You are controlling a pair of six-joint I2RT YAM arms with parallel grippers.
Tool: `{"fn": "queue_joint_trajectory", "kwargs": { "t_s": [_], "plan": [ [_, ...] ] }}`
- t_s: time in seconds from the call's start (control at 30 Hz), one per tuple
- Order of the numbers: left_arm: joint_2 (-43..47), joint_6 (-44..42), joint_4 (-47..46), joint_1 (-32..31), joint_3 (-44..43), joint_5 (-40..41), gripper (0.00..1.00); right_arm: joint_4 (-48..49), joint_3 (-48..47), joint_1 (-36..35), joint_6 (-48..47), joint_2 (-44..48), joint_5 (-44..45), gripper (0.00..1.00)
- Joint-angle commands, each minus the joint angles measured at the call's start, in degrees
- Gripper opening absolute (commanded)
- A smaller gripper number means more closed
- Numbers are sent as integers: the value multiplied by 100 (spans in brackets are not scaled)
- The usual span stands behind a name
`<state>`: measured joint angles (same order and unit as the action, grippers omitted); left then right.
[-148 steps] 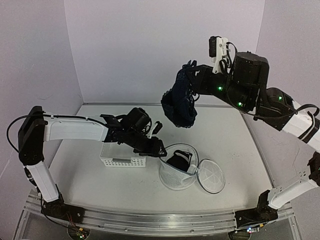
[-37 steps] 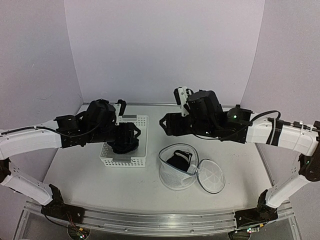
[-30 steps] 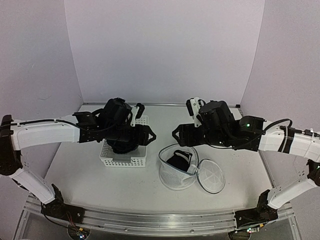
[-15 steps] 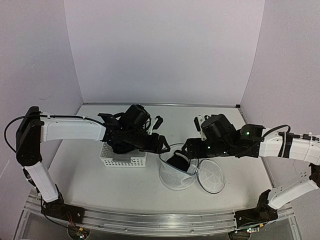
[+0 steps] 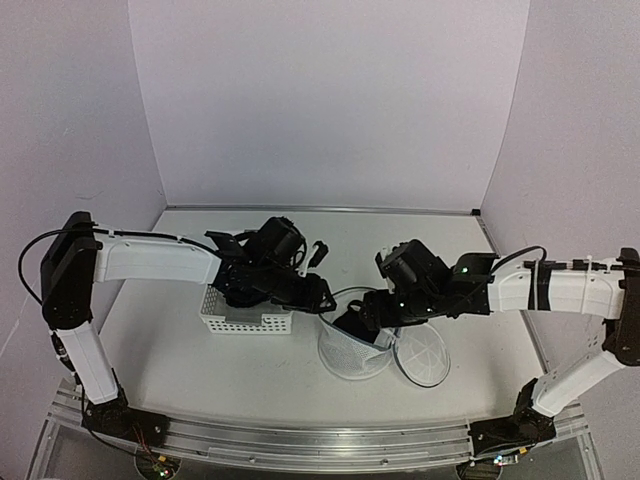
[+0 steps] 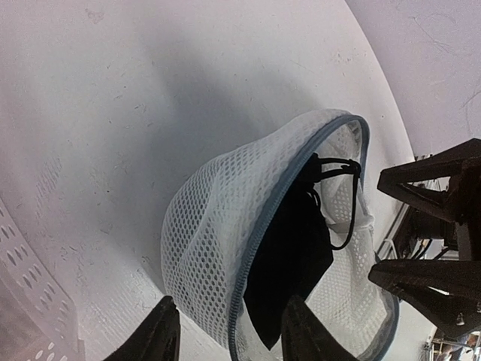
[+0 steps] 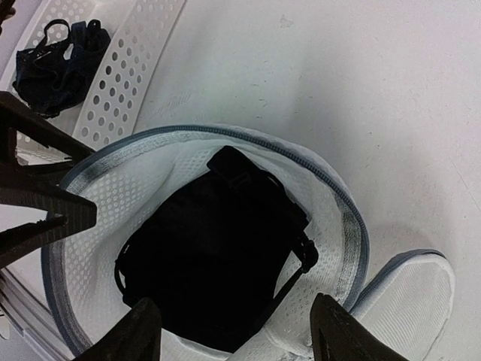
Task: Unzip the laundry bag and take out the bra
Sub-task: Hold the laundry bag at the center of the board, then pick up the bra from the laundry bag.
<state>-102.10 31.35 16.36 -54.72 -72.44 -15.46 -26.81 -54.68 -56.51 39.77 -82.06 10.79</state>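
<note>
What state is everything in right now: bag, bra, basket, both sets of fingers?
Laundry bag: unzipped, mouth open, lid flopped aside.
Bra: inside the bag.
Basket: holds a dark garment.
Left fingers: apart, straddling the bag rim.
Right fingers: apart, over the bag mouth, empty.

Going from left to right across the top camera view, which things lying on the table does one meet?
white basket → laundry bag → the bag's open round lid
</note>
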Motion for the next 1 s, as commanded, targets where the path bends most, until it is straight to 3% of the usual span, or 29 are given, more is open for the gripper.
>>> {"fn": "queue_joint_trajectory", "kwargs": {
  "t_s": [0.0, 0.2, 0.37, 0.97],
  "plan": [
    [-154, -101, -195, -17, -174, -58, 42, 88, -385, 76, -168, -191, 68, 69],
    [-196, -128, -195, -12, -136, -38, 25, 87, -724, 94, -397, -481, 86, 66],
    [-189, -164, -200, -12, -84, -39, 16, 88, -866, 107, -713, -716, 168, 65],
    [-99, -237, -194, -10, 50, -88, 8, 224, -1029, 160, -1702, -1583, 666, 61]
  ]
}}
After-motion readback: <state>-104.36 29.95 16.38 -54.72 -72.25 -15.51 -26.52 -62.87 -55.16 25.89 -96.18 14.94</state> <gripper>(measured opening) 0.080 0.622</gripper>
